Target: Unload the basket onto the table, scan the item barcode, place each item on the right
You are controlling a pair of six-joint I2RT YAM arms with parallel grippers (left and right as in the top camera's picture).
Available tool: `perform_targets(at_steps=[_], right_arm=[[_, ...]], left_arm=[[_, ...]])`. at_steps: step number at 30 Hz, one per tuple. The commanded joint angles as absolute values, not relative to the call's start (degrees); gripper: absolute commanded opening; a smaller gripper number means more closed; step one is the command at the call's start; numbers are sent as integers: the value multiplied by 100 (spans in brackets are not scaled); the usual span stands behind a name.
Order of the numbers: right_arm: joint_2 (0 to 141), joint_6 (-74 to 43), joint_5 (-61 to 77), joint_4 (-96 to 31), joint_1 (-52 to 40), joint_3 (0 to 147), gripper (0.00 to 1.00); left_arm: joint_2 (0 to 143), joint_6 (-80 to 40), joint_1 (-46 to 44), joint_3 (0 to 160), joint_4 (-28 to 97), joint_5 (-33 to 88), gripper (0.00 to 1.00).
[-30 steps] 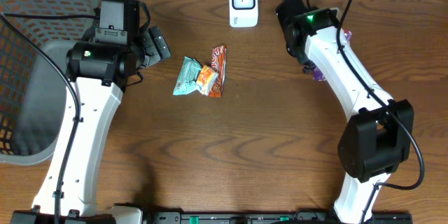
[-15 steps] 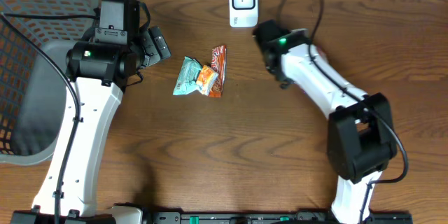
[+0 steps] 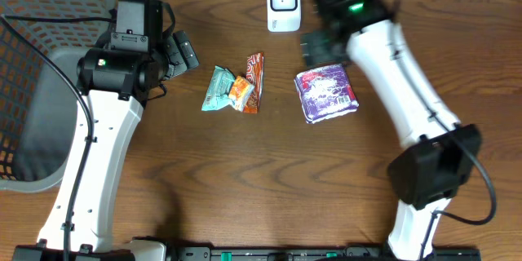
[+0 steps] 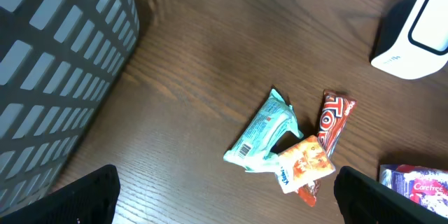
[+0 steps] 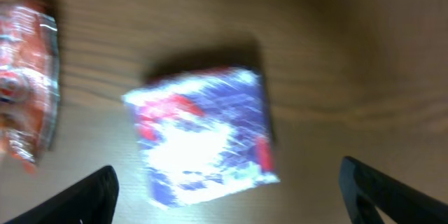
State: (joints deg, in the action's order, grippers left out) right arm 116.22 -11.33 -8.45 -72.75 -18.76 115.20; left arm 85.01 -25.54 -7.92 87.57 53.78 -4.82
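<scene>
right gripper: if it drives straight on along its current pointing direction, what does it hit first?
Most likely the purple packet. In the wrist view it lies flat on the table, straight ahead of the open right gripper, with nothing visible in between. The frame is blurred, so how far off it is stays unclear.

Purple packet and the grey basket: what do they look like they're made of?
Purple packet: probably thin plastic film with a glossy finish, since it shows crinkled, shiny highlights. Grey basket: likely rigid moulded plastic, matte, with a regular grid of openings in its wall.
</scene>
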Motion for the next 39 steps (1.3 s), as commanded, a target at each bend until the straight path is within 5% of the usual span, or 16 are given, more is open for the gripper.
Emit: perform_targets(at_steps=[1, 8, 12, 17, 26, 39], right_arm=[[11642, 67, 687, -7419, -1044, 11369, 95], [11749, 1177, 3533, -7041, -43, 10300, 89], [11747, 1177, 3621, -6807, -119, 10169, 79], [11607, 436, 2309, -6772, -733, 10309, 76], [11747, -1632, -1994, -6497, -2596, 9924, 80], [11769, -2357, -3610, -4381, -3599, 7756, 64]], left_arm=[[8534, -2602, -768, 8799, 5395, -513, 98], [8534, -2602, -768, 8799, 5395, -513, 98], [8534, -2602, -768, 8799, 5395, -513, 98], [8534, -2602, -768, 8799, 5395, -513, 98], [8534, -2602, -768, 8799, 5395, -513, 98], [8534, -2602, -768, 8799, 5395, -513, 98]])
